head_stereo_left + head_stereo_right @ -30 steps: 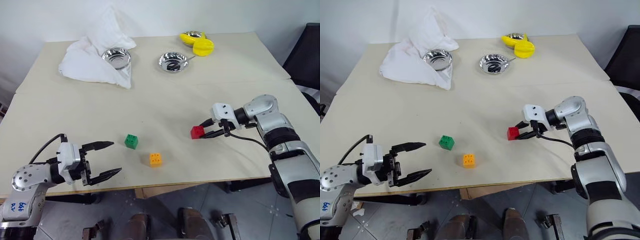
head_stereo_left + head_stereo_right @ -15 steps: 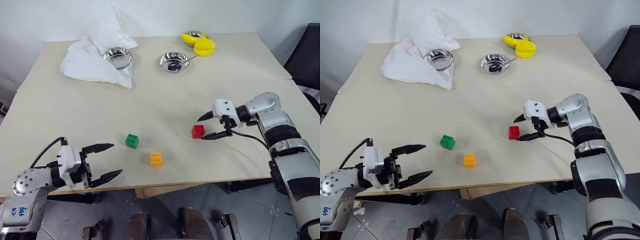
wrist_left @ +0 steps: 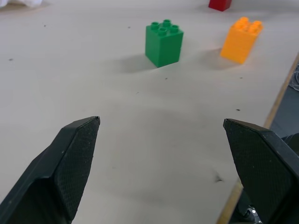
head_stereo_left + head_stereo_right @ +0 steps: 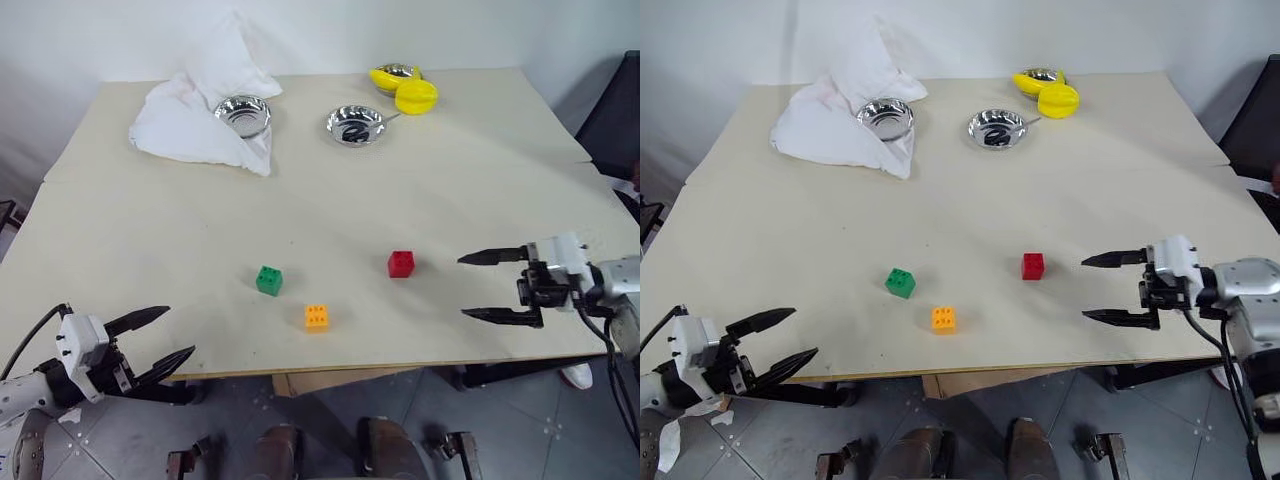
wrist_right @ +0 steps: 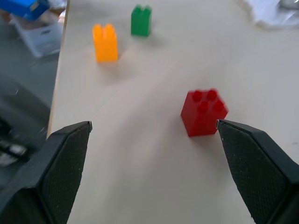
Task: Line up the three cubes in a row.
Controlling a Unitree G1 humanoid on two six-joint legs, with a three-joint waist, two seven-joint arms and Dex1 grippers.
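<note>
Three small studded cubes rest on the beige table (image 4: 200, 220): green (image 4: 268, 280), orange-yellow (image 4: 316, 317) nearer the front edge, and red (image 4: 401, 263) to the right. They stand apart in a shallow V rather than one straight line. My right gripper (image 4: 490, 285) hangs open to the right of the red cube, well clear of it, fingers pointing left. Off the table's front left corner, my left gripper (image 4: 160, 340) is open and empty. The left wrist view looks over the green cube (image 3: 163, 43) and orange-yellow cube (image 3: 241, 39); the right wrist view has the red cube (image 5: 203, 112) closest.
At the back of the table lie a crumpled white cloth (image 4: 195, 110) with a steel bowl (image 4: 242, 114) on it, a second steel bowl (image 4: 354, 124), and yellow lemon-shaped objects (image 4: 405, 88). The table's front edge runs just below the orange-yellow cube.
My right gripper opened off the red cube, left it on the table, and drew back to the right. The left gripper pulled back toward the front left corner. The camera view shifted slightly.
</note>
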